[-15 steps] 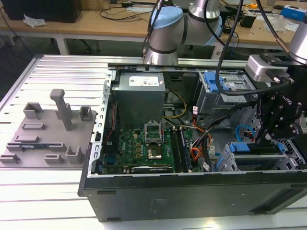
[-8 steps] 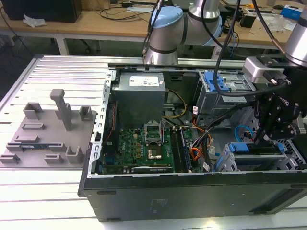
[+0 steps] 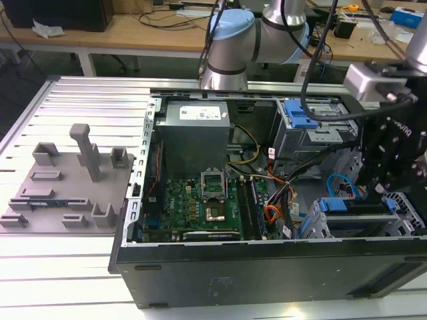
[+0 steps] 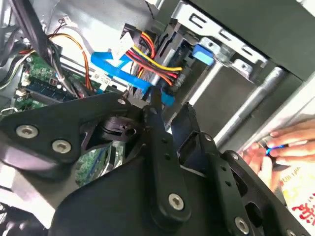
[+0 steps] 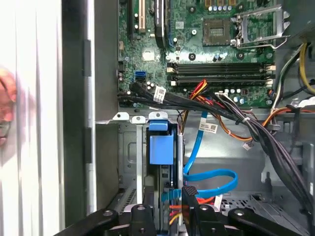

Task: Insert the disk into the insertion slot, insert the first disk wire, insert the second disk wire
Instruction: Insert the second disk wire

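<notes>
Black tool [image 5: 178, 209] half open around blue flat cable [image 5: 209, 179], blue-framed disk [image 5: 161, 147] seated in grey slot [image 5: 129, 152]

In the first wrist view a green motherboard [image 5: 197, 54] carries an empty processor socket [image 5: 217, 28] and long black memory slots [image 5: 221, 71]. A bundle of black cables [image 5: 236, 115] and orange wires crosses it, and a flat blue cable [image 5: 211, 179] loops beside a blue latch [image 5: 161, 147] on grey metal. The gripper [image 5: 170, 214] reaches toward that cable's dark plug.
</notes>
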You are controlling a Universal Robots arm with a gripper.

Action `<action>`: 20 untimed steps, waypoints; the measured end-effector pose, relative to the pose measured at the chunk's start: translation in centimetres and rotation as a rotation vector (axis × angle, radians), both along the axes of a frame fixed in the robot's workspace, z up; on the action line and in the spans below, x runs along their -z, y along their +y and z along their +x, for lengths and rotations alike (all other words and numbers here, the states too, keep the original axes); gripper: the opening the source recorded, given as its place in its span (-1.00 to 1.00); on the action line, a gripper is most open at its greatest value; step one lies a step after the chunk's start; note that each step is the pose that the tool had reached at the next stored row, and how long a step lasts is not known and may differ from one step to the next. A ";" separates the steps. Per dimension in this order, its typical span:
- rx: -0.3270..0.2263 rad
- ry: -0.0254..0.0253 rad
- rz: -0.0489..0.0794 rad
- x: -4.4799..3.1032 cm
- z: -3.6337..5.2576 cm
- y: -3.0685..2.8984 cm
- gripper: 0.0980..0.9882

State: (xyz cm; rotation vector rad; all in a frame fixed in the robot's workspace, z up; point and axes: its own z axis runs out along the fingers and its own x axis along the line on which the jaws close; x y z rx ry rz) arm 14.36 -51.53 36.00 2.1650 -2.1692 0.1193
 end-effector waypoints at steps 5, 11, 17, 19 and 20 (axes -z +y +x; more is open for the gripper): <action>0.000 0.0000 0.000 -3.39 0.00 0.00 -0.98; 0.000 0.0000 0.000 -4.37 0.00 0.00 -0.98; 0.000 0.0000 0.000 -4.39 0.00 0.00 -0.98; 0.000 0.0000 0.000 -4.41 0.00 0.00 -0.98; 0.000 0.0000 0.000 -4.41 0.01 0.00 -0.98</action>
